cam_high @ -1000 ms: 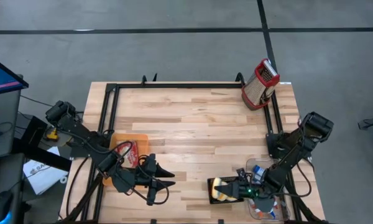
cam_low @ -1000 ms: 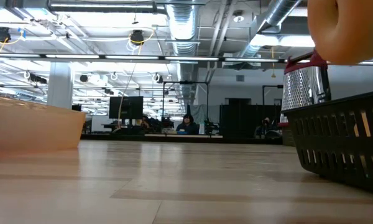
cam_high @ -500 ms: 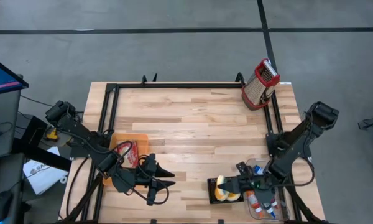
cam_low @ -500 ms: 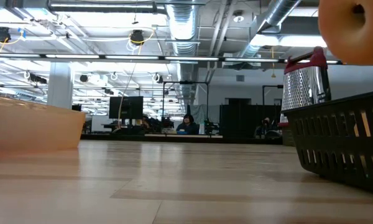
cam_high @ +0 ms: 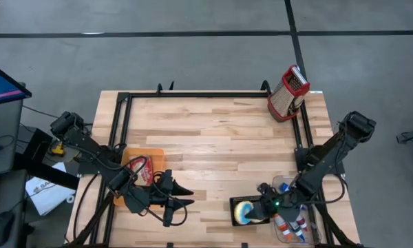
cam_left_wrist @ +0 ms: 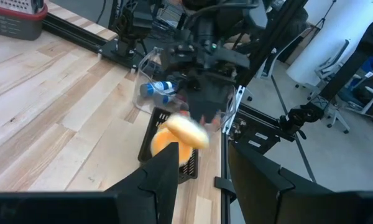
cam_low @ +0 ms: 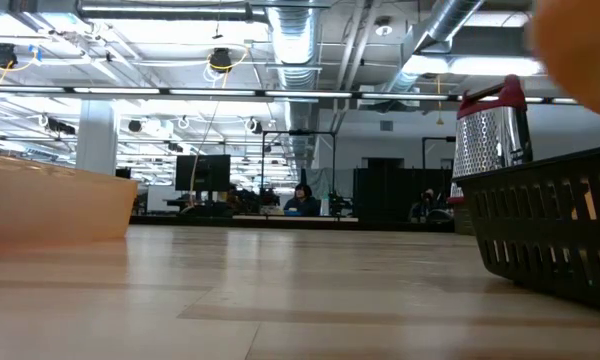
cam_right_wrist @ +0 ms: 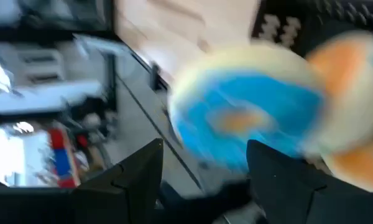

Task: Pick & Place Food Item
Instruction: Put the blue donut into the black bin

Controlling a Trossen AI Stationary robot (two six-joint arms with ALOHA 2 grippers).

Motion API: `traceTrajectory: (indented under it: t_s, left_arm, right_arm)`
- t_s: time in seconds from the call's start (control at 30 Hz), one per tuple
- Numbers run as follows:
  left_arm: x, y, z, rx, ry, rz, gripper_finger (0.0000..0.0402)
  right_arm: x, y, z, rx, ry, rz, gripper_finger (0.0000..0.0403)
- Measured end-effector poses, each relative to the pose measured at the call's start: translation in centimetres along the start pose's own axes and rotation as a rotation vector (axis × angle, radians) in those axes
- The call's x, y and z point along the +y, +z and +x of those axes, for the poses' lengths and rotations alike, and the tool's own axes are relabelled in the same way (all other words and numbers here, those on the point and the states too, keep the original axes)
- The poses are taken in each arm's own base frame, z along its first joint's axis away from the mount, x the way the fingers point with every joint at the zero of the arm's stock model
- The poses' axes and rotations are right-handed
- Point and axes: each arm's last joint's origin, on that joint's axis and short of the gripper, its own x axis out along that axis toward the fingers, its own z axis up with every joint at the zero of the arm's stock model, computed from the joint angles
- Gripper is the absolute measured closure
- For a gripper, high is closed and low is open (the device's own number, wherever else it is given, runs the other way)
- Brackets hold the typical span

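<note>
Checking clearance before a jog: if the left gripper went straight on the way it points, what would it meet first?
Probably the black basket holding the donut, straight ahead of the left gripper, with bare wooden table before it. The right gripper hangs just over that basket; depth is uncertain.

The middle of the wooden table [cam_high: 213, 138] is left bare, so wide passage is offered between the two arms. The far right corner is blocked by an upright box grater [cam_high: 288, 92]. The near right edge is crowded by a black basket [cam_high: 246, 211] holding donuts [cam_high: 245, 212], with a clear bin of bottles [cam_high: 290, 224] just beside it. Near the left edge, an orange tray [cam_high: 144, 165] is set. A black frame rail [cam_high: 193, 95] runs along the far side.
</note>
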Motion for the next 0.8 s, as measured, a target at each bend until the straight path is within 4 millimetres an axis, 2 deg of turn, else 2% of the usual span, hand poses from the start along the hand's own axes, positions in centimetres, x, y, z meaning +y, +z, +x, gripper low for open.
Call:
traceTrajectory:
  t_s: [0.3,0.57,0.67,0.8]
  left_arm:
    - [0.0,0.0,0.0,0.003,0.003,0.010,0.0266]
    - [0.1,0.0,0.1,0.008,0.005,0.012,0.0266]
    - [0.6,-0.1,0.6,0.098,-0.052,0.006,0.0266]
    - [2.5,-0.9,2.8,0.310,-0.059,-0.159,0.0266]
  right_arm:
    - [1.1,-0.3,-1.1,0.060,-0.230,-0.031,0.0179]
    - [3.8,-0.4,-2.4,0.042,-0.270,-0.073,0.0179]
    - [5.2,-0.1,-3.1,0.032,-0.283,-0.109,0.0179]
    - [6.7,0.4,-4.2,0.008,-0.338,-0.155,0.0179]
